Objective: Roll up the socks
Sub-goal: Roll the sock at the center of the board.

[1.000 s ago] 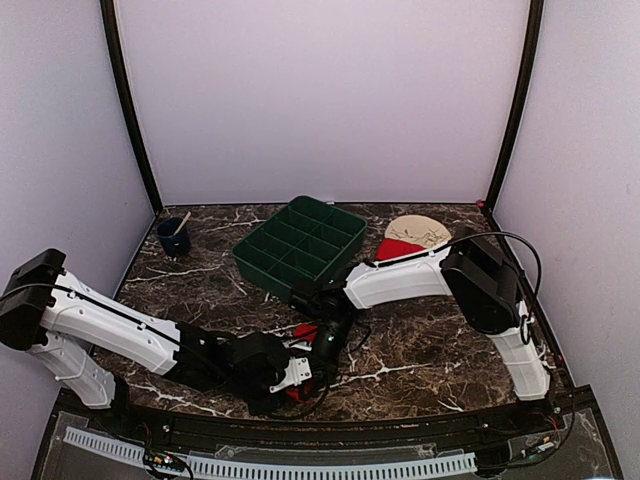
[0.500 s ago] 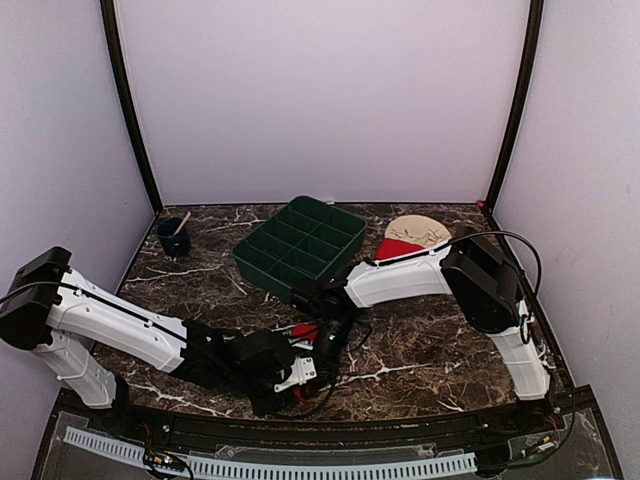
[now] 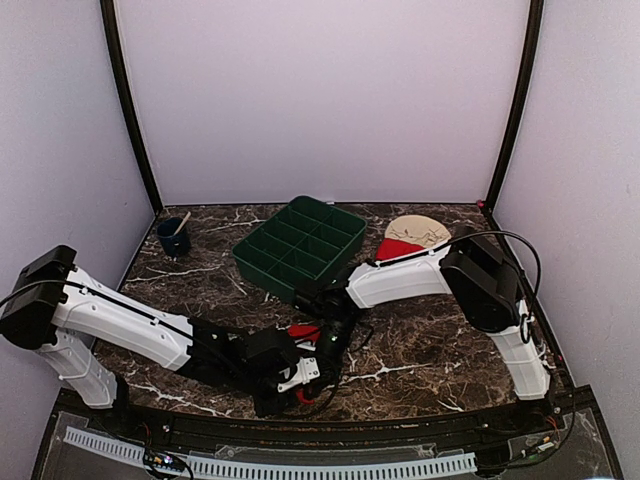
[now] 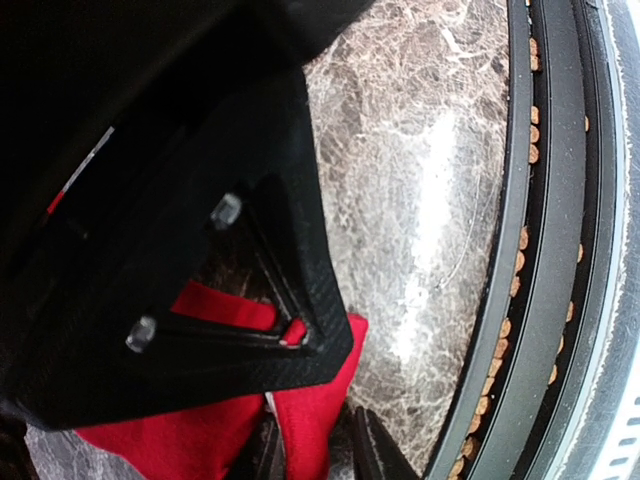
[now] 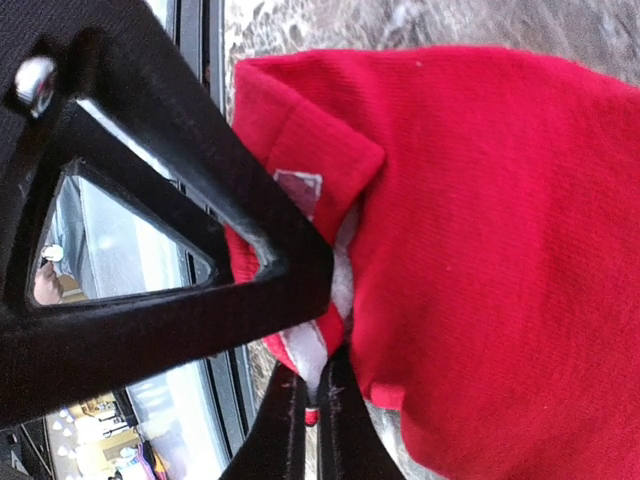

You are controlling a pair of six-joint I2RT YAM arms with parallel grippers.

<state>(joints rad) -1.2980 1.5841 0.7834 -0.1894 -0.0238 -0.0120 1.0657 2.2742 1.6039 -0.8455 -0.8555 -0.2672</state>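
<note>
Near the front edge of a dark marble table, the left gripper has a fold of the red socks between its part-open jaws. The right gripper, fully closed, is nipping their white-marked cuff. Farther back, a green tray is sitting.

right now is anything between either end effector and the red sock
Nothing visible does. The right end effector is shut on the cuff of the red sock, and the left end effector has the red fabric between its fingers. The green tray stands farther back, apart from both.
</note>
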